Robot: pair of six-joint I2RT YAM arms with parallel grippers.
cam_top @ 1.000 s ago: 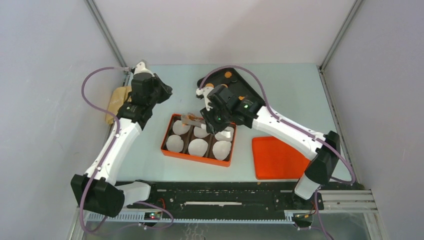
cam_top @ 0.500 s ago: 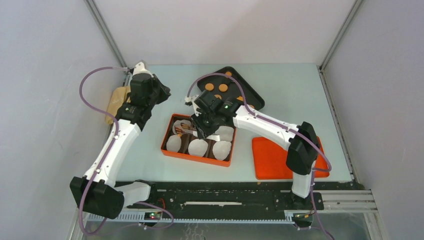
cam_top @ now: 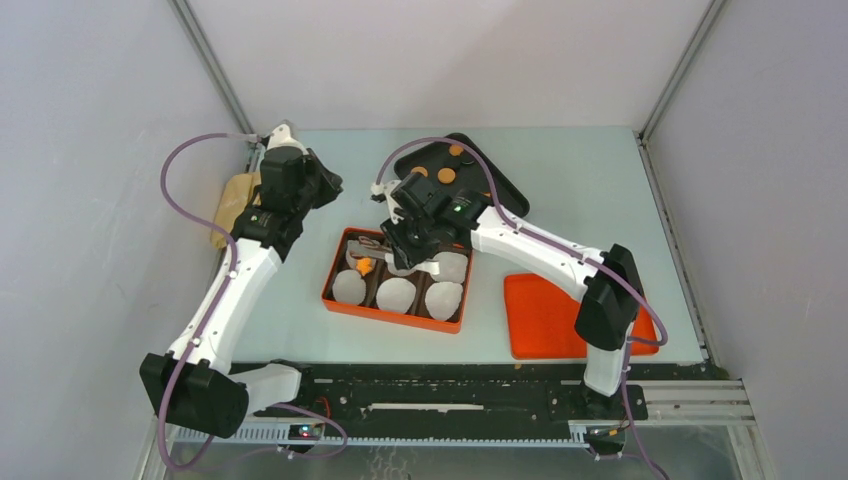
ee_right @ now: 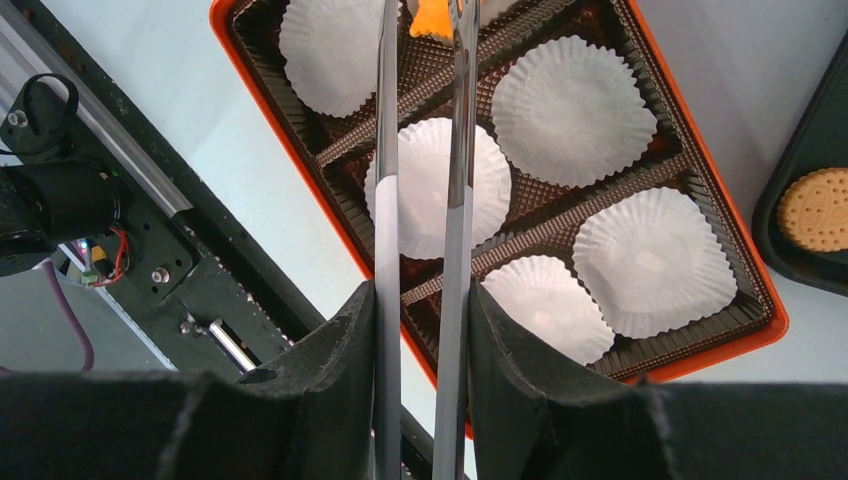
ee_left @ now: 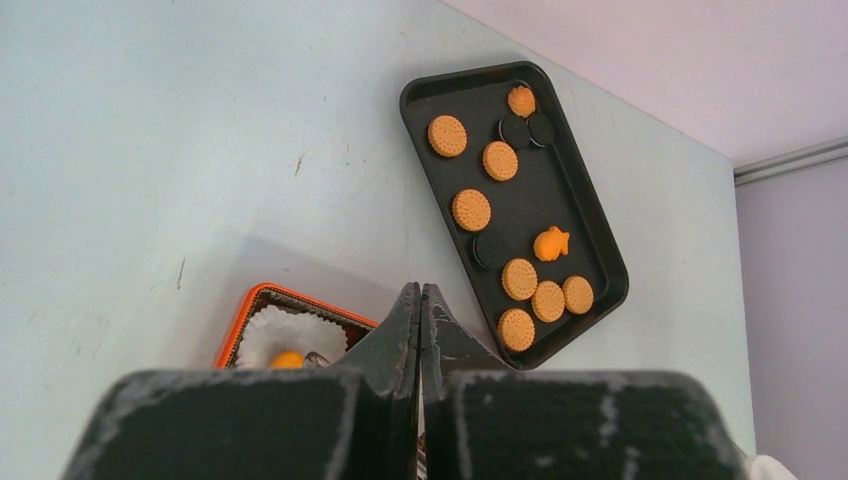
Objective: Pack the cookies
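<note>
Pale table (cam_top: 600, 200), grey walls. The left arm (cam_top: 240, 280) stands bent and raised, its left gripper (ee_left: 420, 295) pinched shut on nothing. The right gripper (ee_right: 421, 300) reaches over the orange box (cam_top: 390, 313), clamping metal tongs (ee_right: 461, 150) with an orange cookie (ee_right: 430, 18) at their tips. The other cookies (ee_left: 519, 278) lie on the black tray (ee_left: 520, 205).

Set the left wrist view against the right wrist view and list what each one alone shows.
Left wrist only: most of the black tray with nearly all its cookies, and the shut left hand. Right wrist only: the right hand shut on tweezers, and five more white liners. Both: the orange box, the orange cookie in it, a tray corner and the table.
</note>
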